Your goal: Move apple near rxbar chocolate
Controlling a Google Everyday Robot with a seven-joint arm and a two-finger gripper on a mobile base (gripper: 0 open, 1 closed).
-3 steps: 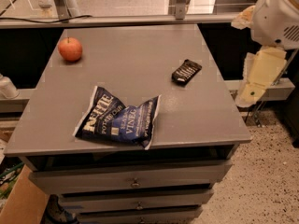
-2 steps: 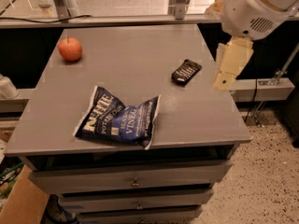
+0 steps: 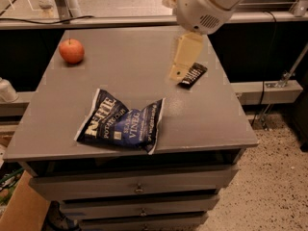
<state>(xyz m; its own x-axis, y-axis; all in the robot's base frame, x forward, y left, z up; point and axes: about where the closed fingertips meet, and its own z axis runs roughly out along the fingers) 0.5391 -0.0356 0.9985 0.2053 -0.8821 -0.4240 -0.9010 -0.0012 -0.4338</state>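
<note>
The red-orange apple (image 3: 71, 50) sits near the far left corner of the grey tabletop (image 3: 125, 71). The rxbar chocolate (image 3: 193, 75), a small black bar with white lettering, lies flat on the right side of the top. My gripper (image 3: 178, 71) hangs from the white arm (image 3: 207, 4) over the table. It is just left of the bar and partly covers the bar's left end. It is far to the right of the apple and holds nothing that I can see.
A dark blue chip bag (image 3: 121, 121) lies crumpled near the front middle of the top. Drawers (image 3: 139, 186) are below the top. A cardboard box (image 3: 19, 211) is on the floor at the lower left. A rail and shelf run behind the table.
The arm has swung left from beyond the table's right edge to over the tabletop, and the gripper now hangs beside the rxbar. The apple, bar and bag have not moved.
</note>
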